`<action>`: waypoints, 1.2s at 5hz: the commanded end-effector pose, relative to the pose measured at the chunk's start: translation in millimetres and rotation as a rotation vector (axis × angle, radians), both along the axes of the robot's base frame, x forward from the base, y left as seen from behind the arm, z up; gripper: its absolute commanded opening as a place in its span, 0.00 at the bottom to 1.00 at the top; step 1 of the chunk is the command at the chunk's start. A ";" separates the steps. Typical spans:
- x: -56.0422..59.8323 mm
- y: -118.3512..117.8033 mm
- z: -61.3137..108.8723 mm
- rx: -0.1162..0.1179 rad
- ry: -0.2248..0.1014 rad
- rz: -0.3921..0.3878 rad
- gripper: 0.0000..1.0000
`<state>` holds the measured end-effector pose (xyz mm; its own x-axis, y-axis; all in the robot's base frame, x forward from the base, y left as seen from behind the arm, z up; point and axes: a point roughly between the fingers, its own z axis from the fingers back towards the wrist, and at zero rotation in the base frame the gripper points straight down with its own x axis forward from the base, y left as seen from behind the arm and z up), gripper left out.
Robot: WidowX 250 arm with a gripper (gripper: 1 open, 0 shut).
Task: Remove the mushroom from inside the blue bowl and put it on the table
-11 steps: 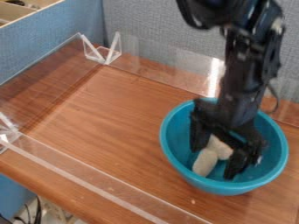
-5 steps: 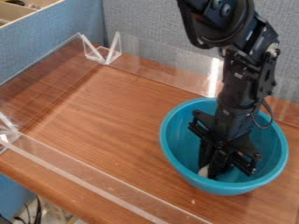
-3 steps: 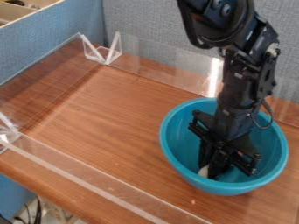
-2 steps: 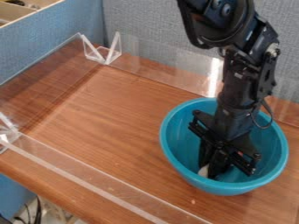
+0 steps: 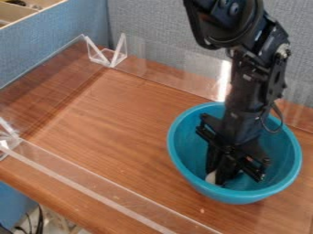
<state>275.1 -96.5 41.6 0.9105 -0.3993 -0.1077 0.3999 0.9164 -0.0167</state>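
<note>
The blue bowl (image 5: 189,155) sits on the table (image 5: 110,128) at the right front. My black gripper (image 5: 232,167) reaches straight down into the bowl, its fingers drawn together low inside it. A small cream-white piece of the mushroom (image 5: 217,175) shows between the fingers near the bowl's bottom. The rest of the mushroom is hidden behind the fingers. The gripper looks shut on it.
Low clear acrylic walls (image 5: 73,187) edge the table, with a clear bracket (image 5: 110,53) at the back corner. A blue fabric panel (image 5: 55,46) and a wooden box edge stand at the left. Bare wood lies to the bowl's left.
2.2 s ago the fingers stood apart around the exposed mushroom; now they are closed on it. Over the last second the arm has barely moved.
</note>
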 end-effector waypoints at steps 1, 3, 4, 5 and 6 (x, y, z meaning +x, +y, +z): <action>7.1 4.2 22.7 -0.023 -0.073 0.016 0.00; 7.4 5.2 24.4 -0.024 -0.082 0.016 0.00; 8.2 11.3 43.3 -0.027 -0.107 0.035 0.00; 12.3 30.8 83.5 -0.016 -0.173 0.074 0.00; 28.3 72.9 133.8 0.033 -0.242 0.170 0.00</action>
